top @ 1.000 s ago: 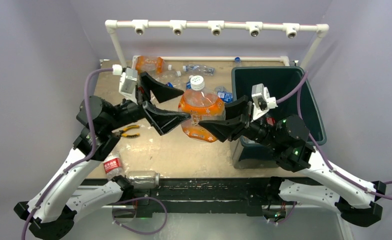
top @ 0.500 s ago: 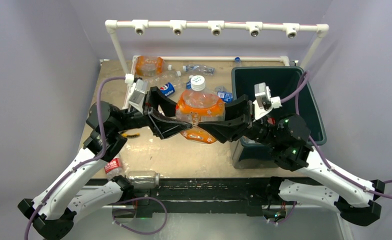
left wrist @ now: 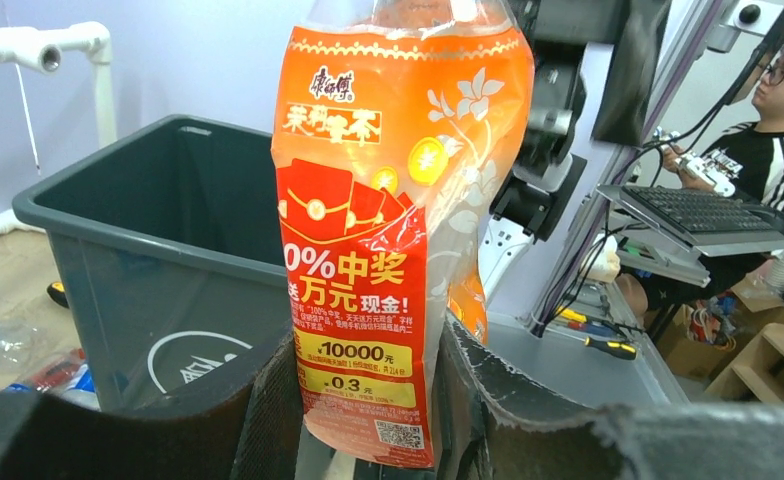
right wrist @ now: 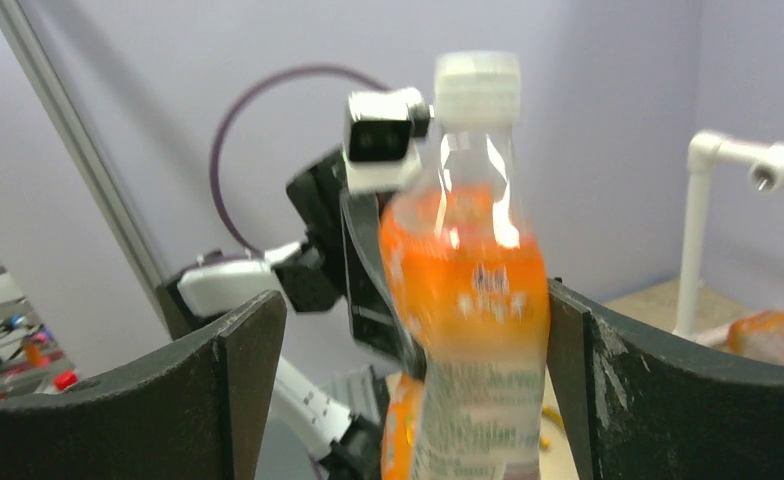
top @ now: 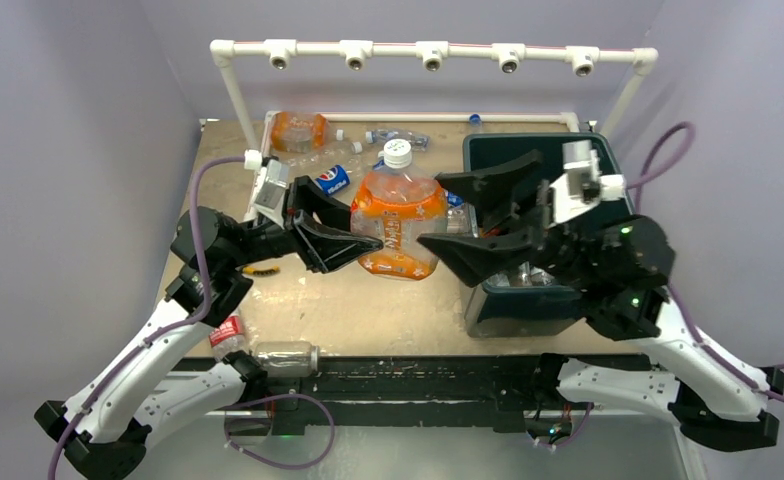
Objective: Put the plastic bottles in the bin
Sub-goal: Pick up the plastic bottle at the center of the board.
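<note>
A large orange plastic bottle [top: 398,215] with a white cap hangs upright above the table, just left of the dark green bin [top: 608,180]. My left gripper [top: 366,228] is shut on its lower body; in the left wrist view the red and orange label [left wrist: 398,200] is pinched between the jaws of that gripper [left wrist: 368,400]. My right gripper [top: 430,211] stands open around the bottle's right side, over the bin's left wall. In the right wrist view the bottle [right wrist: 468,280] is blurred between the wide jaws of the right gripper [right wrist: 413,330], close to the right finger [right wrist: 578,370].
Several more bottles lie at the back of the table [top: 298,130], a blue-labelled one [top: 333,180] sits behind my left gripper, and two lie at the near left edge [top: 226,333]. A yellow-handled tool [top: 260,268] lies under the left arm. A white pipe frame [top: 433,50] spans the back.
The left gripper moved in and shut on the orange bottle. The right gripper let go, opened wide and rose back toward the bin.
</note>
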You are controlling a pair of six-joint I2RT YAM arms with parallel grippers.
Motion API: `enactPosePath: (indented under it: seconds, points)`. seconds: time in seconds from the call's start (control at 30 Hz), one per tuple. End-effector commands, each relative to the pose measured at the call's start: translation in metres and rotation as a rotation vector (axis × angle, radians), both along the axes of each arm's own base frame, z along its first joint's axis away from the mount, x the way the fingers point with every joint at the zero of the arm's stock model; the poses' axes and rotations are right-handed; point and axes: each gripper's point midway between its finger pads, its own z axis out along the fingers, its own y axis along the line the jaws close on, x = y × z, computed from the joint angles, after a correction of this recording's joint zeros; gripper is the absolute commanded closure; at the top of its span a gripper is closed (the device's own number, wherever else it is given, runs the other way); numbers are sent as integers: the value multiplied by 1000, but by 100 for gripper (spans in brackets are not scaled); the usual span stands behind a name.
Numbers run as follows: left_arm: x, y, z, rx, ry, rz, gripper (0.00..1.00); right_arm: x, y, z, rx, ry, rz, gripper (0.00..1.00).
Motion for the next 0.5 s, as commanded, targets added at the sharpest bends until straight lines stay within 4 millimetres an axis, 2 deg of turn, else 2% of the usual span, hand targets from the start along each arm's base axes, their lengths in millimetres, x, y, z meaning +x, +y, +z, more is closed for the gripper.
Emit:
enactPosePath:
  seconds: [0.0, 0.17, 0.47]
  points:
    - [1, 3, 7, 14, -40, 26, 100, 2, -33, 49, 51, -58, -115, 4]
    - [-4, 4, 9, 30, -51, 9, 100, 19, -20, 57, -20, -24, -162, 6]
    - [-5, 2, 0, 84, -53, -10, 100, 39, 12, 43, -146, 44, -166, 15]
